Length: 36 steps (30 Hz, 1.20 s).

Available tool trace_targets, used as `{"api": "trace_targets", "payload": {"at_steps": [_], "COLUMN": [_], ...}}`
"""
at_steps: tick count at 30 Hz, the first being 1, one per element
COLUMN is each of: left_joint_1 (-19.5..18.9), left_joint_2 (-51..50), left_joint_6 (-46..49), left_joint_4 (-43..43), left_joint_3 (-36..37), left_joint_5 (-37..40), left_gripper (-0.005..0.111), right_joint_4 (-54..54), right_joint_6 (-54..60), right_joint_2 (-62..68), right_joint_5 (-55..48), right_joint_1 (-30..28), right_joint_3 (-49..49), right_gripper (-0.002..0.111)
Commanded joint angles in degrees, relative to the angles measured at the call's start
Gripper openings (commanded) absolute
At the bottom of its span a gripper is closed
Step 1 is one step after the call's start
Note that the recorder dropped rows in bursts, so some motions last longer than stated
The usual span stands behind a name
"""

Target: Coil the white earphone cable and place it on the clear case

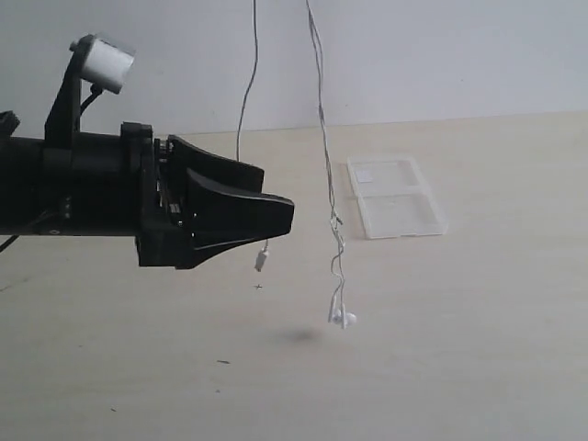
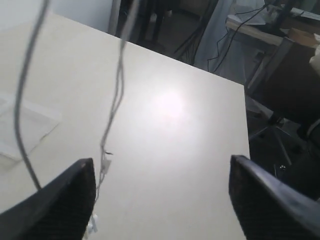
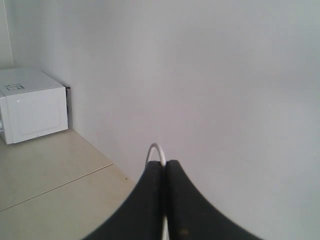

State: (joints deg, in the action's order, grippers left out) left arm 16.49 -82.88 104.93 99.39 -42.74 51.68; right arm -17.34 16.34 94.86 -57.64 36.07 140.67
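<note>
White and very thin, the earphone cable (image 1: 323,138) hangs in two strands from beyond the upper edge of the exterior view. The shorter strand ends in a small plug (image 1: 263,260). The longer one ends in the earbuds (image 1: 342,317), low over the pale table (image 1: 459,349). The clear case (image 1: 395,197) lies flat on the table at about two o'clock from the earbuds, apart from the cable.

Only the right wrist view shows what holds the cable: the right gripper (image 3: 164,162) is closed, its black jaws pinching a small loop of wire. The left wrist view shows the left gripper (image 2: 162,161) with jaws wide apart, holding nothing. In the exterior view the plug hangs at seven o'clock from its tip.
</note>
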Motion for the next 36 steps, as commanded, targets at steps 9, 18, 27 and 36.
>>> {"api": "trace_targets", "payload": {"at_steps": [9,18,27,36], "left_joint_1": [0.22,0.22,0.08,0.29], "left_joint_2": [-0.11,-0.02,3.67,2.5], "left_joint_6": [-4.77,-4.89,-4.48,4.98], "left_joint_4": [-2.49,-3.09,-1.63,0.56], "left_joint_3": [-0.4,-0.4,-0.5,-1.94], "left_joint_5": [14.35,12.09,-3.54,-5.46], "left_gripper": [0.071,0.071,0.071,0.072], "right_joint_4": [3.32,4.94,6.79,3.09], "right_joint_6": [0.06,0.06,-0.05,0.07], "right_joint_2": [-0.2,-0.2,-0.2,-0.2], "right_joint_5": [0.48,0.37,0.37,0.82], "right_joint_1": [-0.1,-0.1,-0.1,-0.1], "right_joint_3": [0.34,0.34,0.34,0.34], "right_gripper": [0.0,0.0,0.0,0.0]}}
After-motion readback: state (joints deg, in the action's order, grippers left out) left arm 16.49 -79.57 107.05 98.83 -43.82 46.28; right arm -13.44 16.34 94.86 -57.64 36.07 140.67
